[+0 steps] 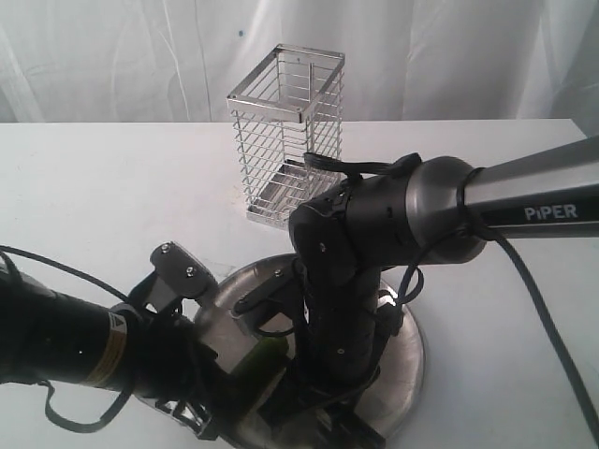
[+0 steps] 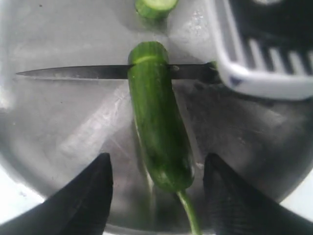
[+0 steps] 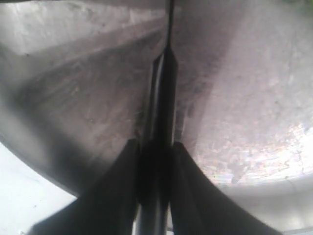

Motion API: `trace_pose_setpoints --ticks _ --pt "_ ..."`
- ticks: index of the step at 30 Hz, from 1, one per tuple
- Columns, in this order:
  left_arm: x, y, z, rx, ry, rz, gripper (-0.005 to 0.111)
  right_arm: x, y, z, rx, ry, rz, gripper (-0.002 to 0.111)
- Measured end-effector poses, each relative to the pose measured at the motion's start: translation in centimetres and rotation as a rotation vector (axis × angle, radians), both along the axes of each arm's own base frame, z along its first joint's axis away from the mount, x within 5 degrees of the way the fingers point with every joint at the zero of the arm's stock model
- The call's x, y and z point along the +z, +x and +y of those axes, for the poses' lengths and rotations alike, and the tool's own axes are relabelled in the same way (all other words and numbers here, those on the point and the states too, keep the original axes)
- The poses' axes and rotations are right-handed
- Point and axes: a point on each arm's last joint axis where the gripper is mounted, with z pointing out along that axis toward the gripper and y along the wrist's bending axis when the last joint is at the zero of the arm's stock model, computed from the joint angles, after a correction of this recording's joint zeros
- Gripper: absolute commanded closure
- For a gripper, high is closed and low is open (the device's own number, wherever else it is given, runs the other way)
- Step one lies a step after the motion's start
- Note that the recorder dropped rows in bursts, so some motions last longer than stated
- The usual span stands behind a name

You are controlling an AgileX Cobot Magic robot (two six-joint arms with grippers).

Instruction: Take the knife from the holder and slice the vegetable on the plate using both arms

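The green vegetable (image 2: pixel 159 132) lies on the steel plate (image 2: pixel 58 127), its thin stem toward my left gripper (image 2: pixel 157 164). That gripper is open, with one finger on each side of the stem end and a gap on both sides. The knife's dark blade (image 2: pixel 73 72) crosses the vegetable near its blunt end, sunk into it. A cut slice (image 2: pixel 155 7) lies just beyond. My right gripper (image 3: pixel 155 147) is shut on the knife's black handle (image 3: pixel 159 98), and the blade runs edge-on away over the plate (image 3: pixel 244 98). The wire holder (image 1: pixel 285 136) stands empty behind the plate (image 1: pixel 407 360).
Both black arms crowd over the plate at the table's front, the right arm (image 1: pixel 374 224) reaching in from the right and the left arm (image 1: pixel 65 341) from the lower left. A white-rimmed dark part (image 2: pixel 264 73) sits by the knife's handle end.
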Motion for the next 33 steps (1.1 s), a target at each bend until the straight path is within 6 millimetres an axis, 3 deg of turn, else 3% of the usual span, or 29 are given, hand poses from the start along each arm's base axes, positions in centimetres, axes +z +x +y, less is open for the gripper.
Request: trace_pose_setpoints --ticks 8,13,20,23,28,33 --pt "-1.8 1.1 -1.6 0.052 -0.012 0.050 0.049 0.0 0.0 0.0 -0.001 -0.001 0.003 0.108" --pt "-1.8 2.0 -1.5 0.143 0.000 0.051 0.076 0.0 -0.5 -0.7 0.019 -0.084 0.066 0.108" --pt "-1.8 2.1 -1.5 0.187 -0.019 0.065 0.077 0.1 -0.7 -1.4 0.052 -0.170 0.090 0.108" --pt "-1.9 2.0 -1.7 0.167 -0.035 0.068 0.070 0.0 -0.4 -1.4 0.033 -0.167 0.063 0.108" --pt "-1.7 1.7 -2.4 0.090 -0.099 0.074 0.044 0.2 0.0 -1.2 0.004 -0.135 0.008 0.108" --pt "-1.4 1.6 -2.6 0.065 -0.114 0.065 0.040 1.8 0.5 -1.0 -0.027 -0.073 -0.089 0.108"
